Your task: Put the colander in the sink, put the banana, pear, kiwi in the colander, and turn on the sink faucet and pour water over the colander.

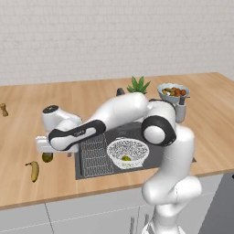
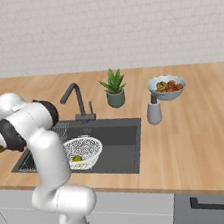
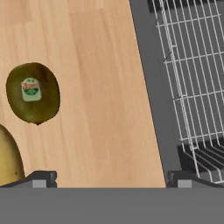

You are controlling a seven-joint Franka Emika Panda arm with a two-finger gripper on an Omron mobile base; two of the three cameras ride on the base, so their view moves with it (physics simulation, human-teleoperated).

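Hovering over counter [image 3: 100,87] beside sink [image 3: 151,87], pincer [image 3: 111,177] spread; kiwi [image 3: 33,92] apart, pear [image 1: 126,158] in colander [image 1: 127,153].

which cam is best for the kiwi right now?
Hand view: the kiwi is large and unobstructed on the counter, its sticker visible, left of the sink rim. Left base view shows it as a small dark blob partly under the arm. In the right base view I cannot tell it apart.
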